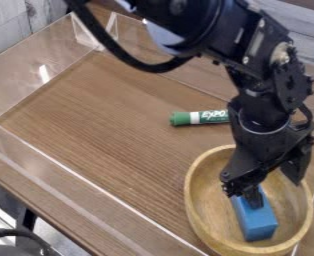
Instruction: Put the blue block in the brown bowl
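Observation:
The brown bowl (pixel 200 205) sits at the front right of the wooden table. The blue block (pixel 256 217) lies flat inside it, on the bowl's floor. My gripper (pixel 264 180) hangs over the bowl, pointing steeply down, its black fingers (pixel 236 184) spread open just above the block's far end. Nothing is held between them. Whether a fingertip touches the block I cannot tell.
A green-and-white marker (pixel 200 118) lies on the table just behind the bowl, next to the arm. Clear plastic walls (pixel 40 70) fence the table on the left and back. The table's front edge (pixel 66 205) runs diagonally at the lower left.

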